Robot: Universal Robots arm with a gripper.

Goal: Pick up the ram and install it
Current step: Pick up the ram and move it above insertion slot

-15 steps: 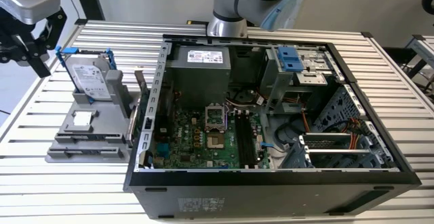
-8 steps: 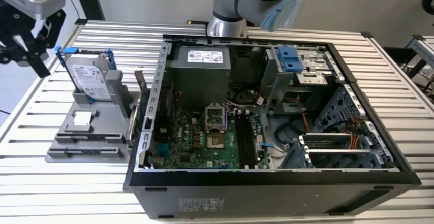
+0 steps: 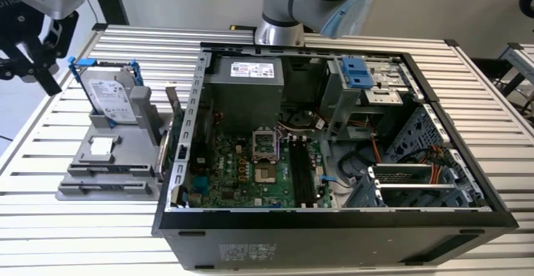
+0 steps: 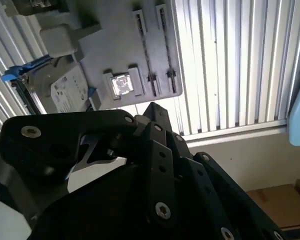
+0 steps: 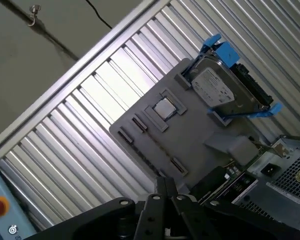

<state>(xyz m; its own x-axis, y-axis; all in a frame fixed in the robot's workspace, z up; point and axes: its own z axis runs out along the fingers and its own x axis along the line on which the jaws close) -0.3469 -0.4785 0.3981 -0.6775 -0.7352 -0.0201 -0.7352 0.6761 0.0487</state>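
My gripper (image 3: 37, 82) hangs high over the grey holder on the exterior view's left. In both wrist views its black fingertips (image 5: 164, 184) (image 4: 152, 106) meet, with nothing seen between them. Below them lies the grey holder (image 5: 190, 145) (image 4: 115, 50) with narrow slots along one edge; these show only as thin dark lines. I cannot make out the ram. The open computer case (image 3: 334, 216) lies on its side, showing the green motherboard (image 3: 242, 176) and its long black memory slots (image 3: 302, 169).
A silver hard drive in a blue frame (image 3: 112, 97) (image 5: 220, 90) (image 4: 67, 95) stands at the holder's far end. A small silver square chip (image 3: 100, 144) (image 5: 163, 107) sits in the holder's middle. The arm's base (image 3: 279, 13) rises behind the case. Slatted metal table (image 3: 501, 101) surrounds everything.
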